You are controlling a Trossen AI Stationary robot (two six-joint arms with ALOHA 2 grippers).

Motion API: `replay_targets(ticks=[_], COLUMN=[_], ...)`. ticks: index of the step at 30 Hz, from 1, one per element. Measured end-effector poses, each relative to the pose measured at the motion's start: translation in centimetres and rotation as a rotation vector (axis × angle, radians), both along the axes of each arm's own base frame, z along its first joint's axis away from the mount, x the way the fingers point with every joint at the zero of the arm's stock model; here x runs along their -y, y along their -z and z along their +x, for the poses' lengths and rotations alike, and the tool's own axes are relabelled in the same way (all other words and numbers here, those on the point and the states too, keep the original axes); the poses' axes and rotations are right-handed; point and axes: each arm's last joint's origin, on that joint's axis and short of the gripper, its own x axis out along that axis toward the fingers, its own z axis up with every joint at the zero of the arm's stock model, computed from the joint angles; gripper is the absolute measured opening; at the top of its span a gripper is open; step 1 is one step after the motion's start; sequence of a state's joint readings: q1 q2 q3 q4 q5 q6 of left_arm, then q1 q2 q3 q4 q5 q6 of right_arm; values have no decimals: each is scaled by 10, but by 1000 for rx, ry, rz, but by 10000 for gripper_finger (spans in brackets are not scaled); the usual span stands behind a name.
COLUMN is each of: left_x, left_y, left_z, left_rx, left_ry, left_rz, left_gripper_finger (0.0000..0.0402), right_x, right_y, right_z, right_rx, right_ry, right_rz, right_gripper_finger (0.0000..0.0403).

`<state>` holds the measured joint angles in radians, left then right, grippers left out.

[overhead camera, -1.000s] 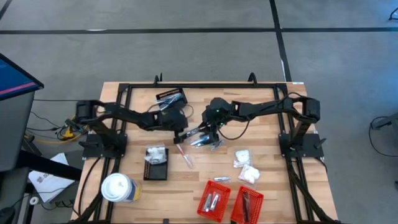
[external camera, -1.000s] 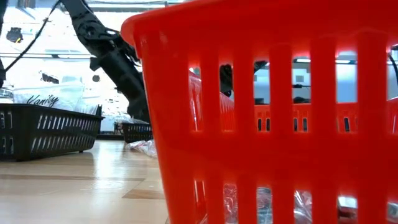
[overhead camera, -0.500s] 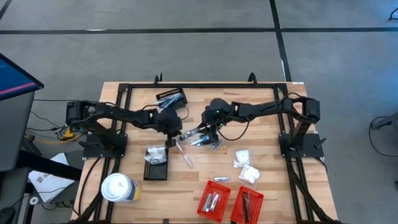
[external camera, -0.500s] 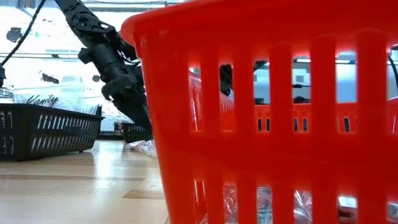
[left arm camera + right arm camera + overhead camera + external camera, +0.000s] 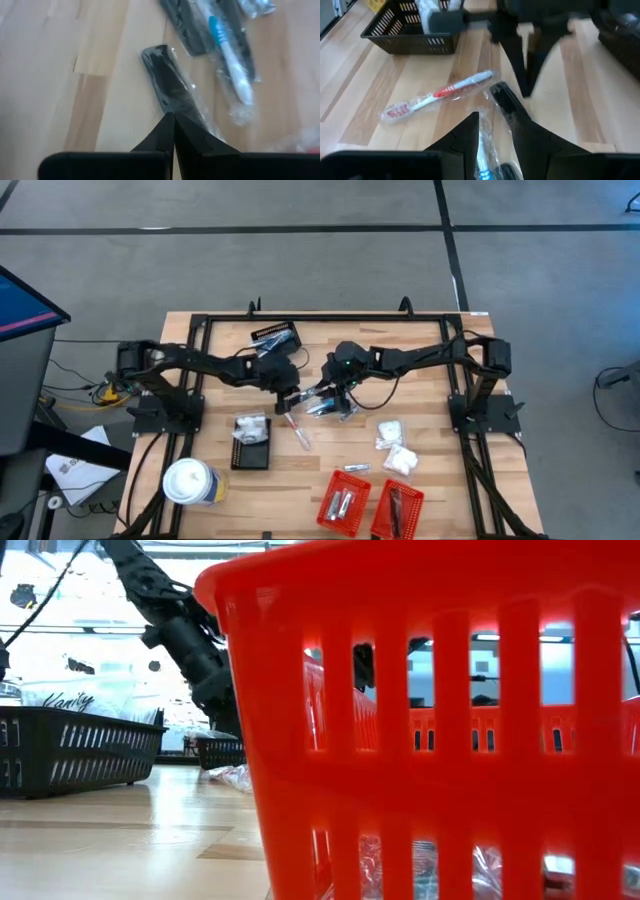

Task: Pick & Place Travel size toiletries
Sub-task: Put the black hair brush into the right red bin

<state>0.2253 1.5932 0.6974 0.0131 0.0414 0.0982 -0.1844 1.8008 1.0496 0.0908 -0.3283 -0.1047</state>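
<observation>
Several travel size toiletries lie mid-table. A clear-wrapped blue-and-white toothbrush [image 5: 231, 60] lies below my right gripper [image 5: 495, 122], with a dark comb part [image 5: 506, 172] beside it. A wrapped black comb [image 5: 171, 85] lies on the wood, and my left gripper [image 5: 173, 117] is shut with its tips at the comb's end. A red-and-white wrapped toothbrush [image 5: 440, 94] lies flat nearby. From above, both grippers [image 5: 288, 402] [image 5: 322, 402] meet at the table's middle. My left gripper points its shut fingertips [image 5: 525, 90] slanting down at the wrapped comb's end [image 5: 192, 112]; I cannot tell whether they touch it. My right gripper has nothing between its two fingers, which are apart above the wrapped toothbrush and slant down from the table's right. The toothbrush lies on the wood.
A black basket [image 5: 251, 448] with white packets stands near left, another black basket [image 5: 277, 335] at the far side. Two red baskets [image 5: 343, 502] [image 5: 398, 510] stand at the near edge, white packets [image 5: 396, 448] to the right, and a white lidded cup [image 5: 190, 482] at near left.
My left gripper drew back a little toward the table's left edge, then came back toward the right gripper and the comb, with its wrist turned. It stayed shut throughout.
</observation>
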Motion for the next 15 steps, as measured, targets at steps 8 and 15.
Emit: replay_targets(ticks=[8,15], left_x=[-7,-7], left_y=[35,36], left_z=[33,50], left_rx=[-89,-97], left_ry=[31,98], left_rz=[-21,47], left_gripper_finger=[2,2], right_x=[-4,-6], right_y=[1,4], right_z=[0,-3], right_rx=[-10,-60], right_ry=[-2,-6], right_rz=[16,23], right_gripper_finger=[108,108])
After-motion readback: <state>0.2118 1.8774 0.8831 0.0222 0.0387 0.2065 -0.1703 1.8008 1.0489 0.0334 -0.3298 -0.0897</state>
